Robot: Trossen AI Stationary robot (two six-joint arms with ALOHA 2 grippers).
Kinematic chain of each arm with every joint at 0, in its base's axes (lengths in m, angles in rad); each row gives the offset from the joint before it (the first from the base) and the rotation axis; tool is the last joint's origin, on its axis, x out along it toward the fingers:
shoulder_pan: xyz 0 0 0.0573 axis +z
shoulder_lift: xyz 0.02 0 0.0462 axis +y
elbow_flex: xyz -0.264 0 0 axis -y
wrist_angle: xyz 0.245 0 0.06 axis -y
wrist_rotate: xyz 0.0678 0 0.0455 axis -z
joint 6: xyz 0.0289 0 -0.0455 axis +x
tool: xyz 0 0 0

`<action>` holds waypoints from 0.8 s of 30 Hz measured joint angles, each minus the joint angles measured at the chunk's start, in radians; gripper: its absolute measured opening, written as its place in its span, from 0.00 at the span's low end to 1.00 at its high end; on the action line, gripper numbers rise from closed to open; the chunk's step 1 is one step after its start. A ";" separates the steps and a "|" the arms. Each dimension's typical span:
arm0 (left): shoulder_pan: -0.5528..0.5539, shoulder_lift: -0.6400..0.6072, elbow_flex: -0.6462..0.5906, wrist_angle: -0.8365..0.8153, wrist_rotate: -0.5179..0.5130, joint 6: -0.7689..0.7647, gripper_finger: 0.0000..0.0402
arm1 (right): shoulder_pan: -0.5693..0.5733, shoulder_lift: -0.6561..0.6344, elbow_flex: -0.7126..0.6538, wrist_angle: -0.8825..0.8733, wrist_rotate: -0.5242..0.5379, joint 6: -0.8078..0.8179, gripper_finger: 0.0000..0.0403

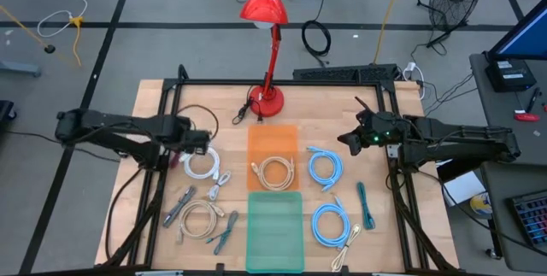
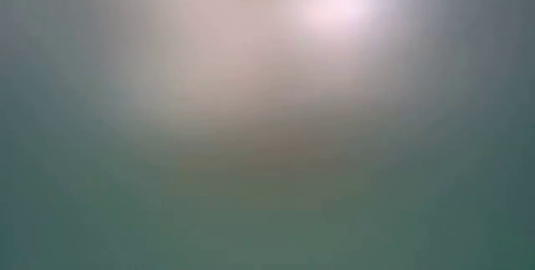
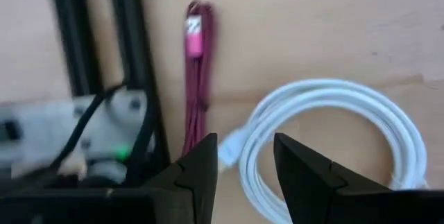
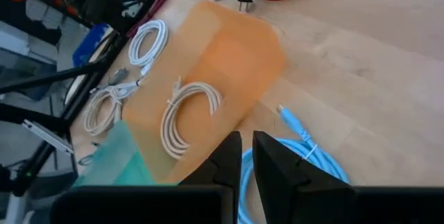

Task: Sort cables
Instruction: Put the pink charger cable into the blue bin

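While our left hand (image 3: 246, 165) hovers with fingers apart over the white round cable coil (image 3: 333, 141) on the wooden surface (image 3: 312, 30), we judge it light, floppy; pinch one strand

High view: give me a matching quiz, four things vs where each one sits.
Things:
1. beige coil
2. white coil
3. dark green bundle
4. red lamp

Places:
A. bare wood near the table's right edge
B. on the orange mat
C. back of the table, middle
D. bare wood by the left gripper

Pairs: 1-B, 2-D, 3-A, 4-C
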 joint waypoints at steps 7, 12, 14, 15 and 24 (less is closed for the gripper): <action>0.216 0.009 -0.094 0.139 0.001 0.340 0.36 | -0.008 0.000 0.000 0.008 -0.026 -0.009 0.07; 0.378 0.008 -0.124 0.184 0.011 0.479 0.36 | -0.008 0.000 0.000 0.011 -0.027 -0.005 0.07; 0.421 0.018 -0.124 0.190 0.028 0.510 0.36 | -0.008 0.000 0.000 0.016 -0.027 0.011 0.07; 0.434 0.021 -0.124 0.182 0.034 0.515 0.36 | -0.008 0.000 0.000 0.014 -0.027 0.018 0.07; 0.455 0.074 -0.124 0.170 0.035 0.413 0.36 | -0.008 0.000 0.000 0.014 -0.026 0.018 0.07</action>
